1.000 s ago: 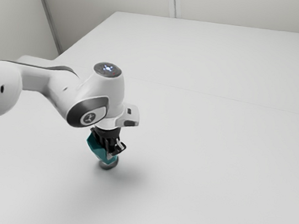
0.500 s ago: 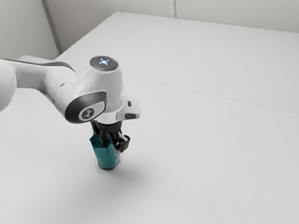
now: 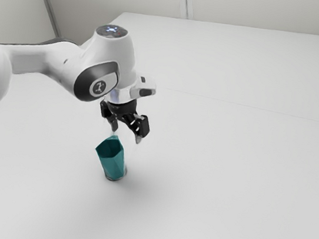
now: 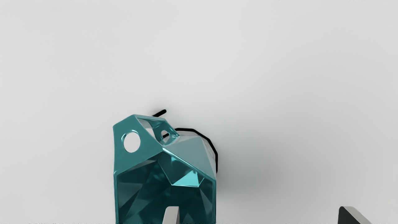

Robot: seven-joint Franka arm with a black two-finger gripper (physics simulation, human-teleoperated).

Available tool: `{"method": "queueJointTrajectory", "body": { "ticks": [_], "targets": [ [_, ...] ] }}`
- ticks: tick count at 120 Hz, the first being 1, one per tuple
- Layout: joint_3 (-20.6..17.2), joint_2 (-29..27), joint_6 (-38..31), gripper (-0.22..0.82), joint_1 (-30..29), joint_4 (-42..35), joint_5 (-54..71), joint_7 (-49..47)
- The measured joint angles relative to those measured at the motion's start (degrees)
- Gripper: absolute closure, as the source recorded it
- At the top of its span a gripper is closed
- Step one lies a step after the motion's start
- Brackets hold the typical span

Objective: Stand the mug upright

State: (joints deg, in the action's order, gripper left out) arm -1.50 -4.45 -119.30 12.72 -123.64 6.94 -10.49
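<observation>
Over the white table (image 3: 218, 169), my arm (image 3: 98, 66) has its gripper (image 3: 126, 134) just above the teal mug (image 3: 113, 162).
The arm reaches in from the exterior view's left, its hand pointing down; the gripper's 2 fingers stand wide apart with nothing clamped between them, and in the wrist view 1 fingertip overlaps the mug's mouth while the other is over bare tabletop; the mug stands on its base, mouth up; 0.5 s ago the gripper was down at the mug, and now it is higher, with the mug in the same spot.
</observation>
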Motion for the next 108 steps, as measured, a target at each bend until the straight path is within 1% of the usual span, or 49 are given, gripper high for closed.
{"method": "queueJointTrajectory", "body": {
  "ticks": [20, 32, 44, 68, 108],
  "targets": [
    [-0.2, 1.0, 4.9, 0.04, -1.3, 4.5, -2.1, 0.1],
    [-1.9, 1.5, 7.2, 0.03, -3.8, 6.1, -2.9, 0.2],
    [-2.4, 2.0, 9.6, 0.03, -4.7, 8.9, -3.8, 0.4],
    [-2.3, 3.4, 15.5, 0.02, -4.8, 17.3, -4.5, 0.9],
    [-1.2, 6.0, 23.2, 0.02, -4.6, 27.0, -4.7, 2.6]
  ]
}}
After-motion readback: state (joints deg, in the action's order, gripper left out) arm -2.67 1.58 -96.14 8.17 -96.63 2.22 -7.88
